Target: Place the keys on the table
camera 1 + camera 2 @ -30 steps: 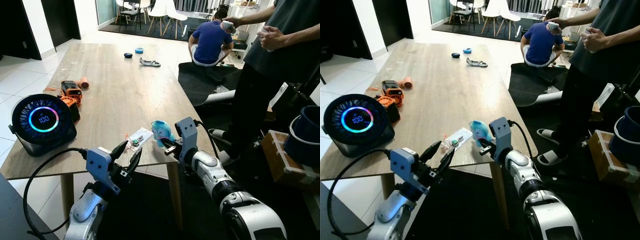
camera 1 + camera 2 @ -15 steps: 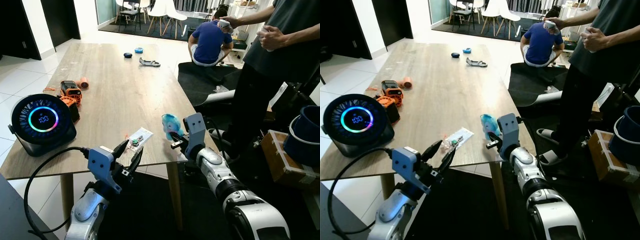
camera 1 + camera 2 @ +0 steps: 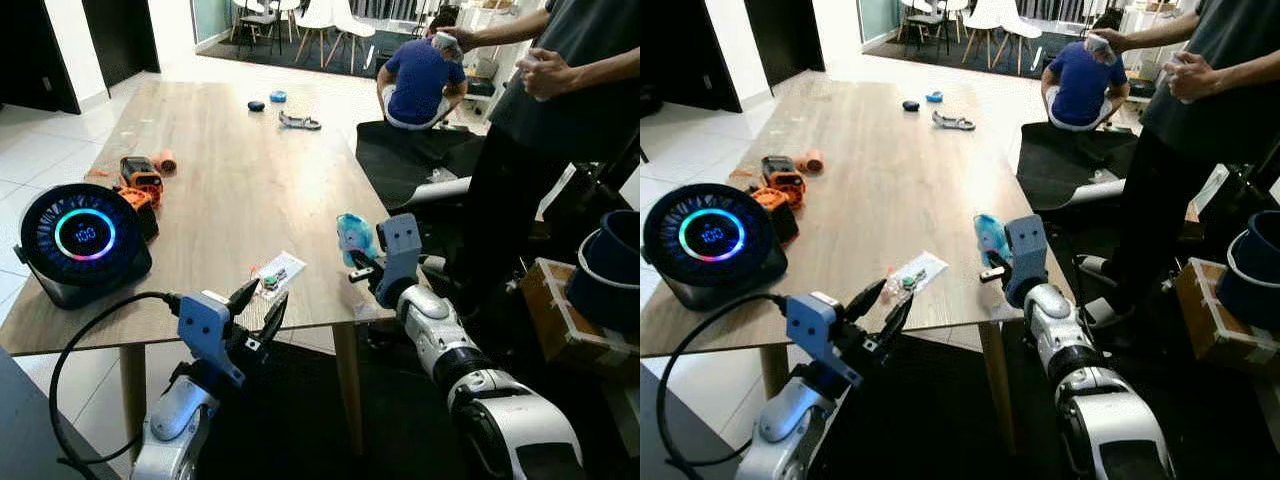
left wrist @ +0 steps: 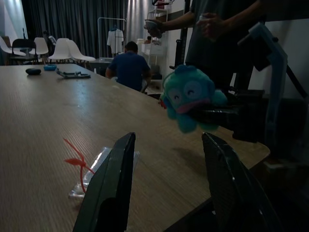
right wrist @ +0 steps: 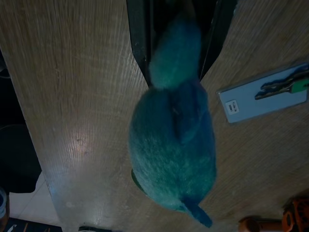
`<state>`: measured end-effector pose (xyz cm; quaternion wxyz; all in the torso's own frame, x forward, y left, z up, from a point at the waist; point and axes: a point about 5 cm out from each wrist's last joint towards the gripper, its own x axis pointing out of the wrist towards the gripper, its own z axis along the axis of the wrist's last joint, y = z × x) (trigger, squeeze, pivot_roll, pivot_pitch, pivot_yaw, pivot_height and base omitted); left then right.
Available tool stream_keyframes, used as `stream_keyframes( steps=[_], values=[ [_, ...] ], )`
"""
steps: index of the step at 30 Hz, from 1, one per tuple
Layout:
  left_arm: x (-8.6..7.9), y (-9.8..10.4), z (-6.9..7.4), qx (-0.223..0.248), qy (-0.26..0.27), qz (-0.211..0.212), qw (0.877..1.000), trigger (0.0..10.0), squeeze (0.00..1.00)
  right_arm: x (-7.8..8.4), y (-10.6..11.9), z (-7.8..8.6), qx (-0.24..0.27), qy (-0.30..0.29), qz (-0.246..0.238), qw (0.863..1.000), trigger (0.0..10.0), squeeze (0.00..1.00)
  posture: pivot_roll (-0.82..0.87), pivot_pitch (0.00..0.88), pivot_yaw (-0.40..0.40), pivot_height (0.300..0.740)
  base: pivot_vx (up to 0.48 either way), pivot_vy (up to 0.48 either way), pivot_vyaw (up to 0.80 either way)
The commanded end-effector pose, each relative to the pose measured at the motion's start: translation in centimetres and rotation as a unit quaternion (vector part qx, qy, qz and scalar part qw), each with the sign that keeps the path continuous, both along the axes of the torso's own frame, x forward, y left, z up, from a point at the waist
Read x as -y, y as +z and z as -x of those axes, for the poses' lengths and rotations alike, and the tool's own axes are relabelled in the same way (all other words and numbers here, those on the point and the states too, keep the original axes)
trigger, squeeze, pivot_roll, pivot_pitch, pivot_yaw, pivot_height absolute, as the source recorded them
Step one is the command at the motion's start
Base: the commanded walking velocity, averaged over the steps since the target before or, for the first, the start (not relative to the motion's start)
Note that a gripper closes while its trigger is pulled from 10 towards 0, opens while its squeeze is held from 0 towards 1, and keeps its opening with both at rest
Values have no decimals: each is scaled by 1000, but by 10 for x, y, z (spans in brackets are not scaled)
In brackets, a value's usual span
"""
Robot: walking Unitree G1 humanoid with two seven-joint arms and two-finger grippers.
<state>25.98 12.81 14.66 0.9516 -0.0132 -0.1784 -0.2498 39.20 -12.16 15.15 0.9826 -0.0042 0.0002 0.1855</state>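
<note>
The keys lie sealed in one clear plastic bag flat on the wooden table, close to its near edge. The bag's long axis runs slantwise, from the near-left toward the far-right; a small red tie pokes from its near end. The left gripper sits just short of that table edge, below the bag, its two black fingers spread wide and holding nothing. The right gripper is raised above the table's right edge, to the right of the bag, and is closed on one blue plush toy. At the left of the table sit a round black fan and an orange tool.
</note>
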Motion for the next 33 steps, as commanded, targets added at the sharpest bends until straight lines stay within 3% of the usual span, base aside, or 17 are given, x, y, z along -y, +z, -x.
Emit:
stream_keyframes(
  steps=[1, 15, 33],
  values=[
    [2, 2, 0, 1, -3, -5, 1000, 10000, 0, 0, -1, 0, -5, -2, -6, 1000, 10000, 0, 113, 115, -71, 740, 0, 0, 0],
    [1, 8, -3, 13, 3, -8, 1000, 10000, 0, -7, 12, -5, 10, 8, -7, 1000, 10000, 0, 103, 149, -71, 740, 0, 0, 0],
    [1, 8, -3, 14, 1, -13, 1000, 10000, 0, -19, 8, -1, 1, 64, -11, 998, 10000, 0, 105, 145, -71, 740, 0, 0, 0]
  ],
)
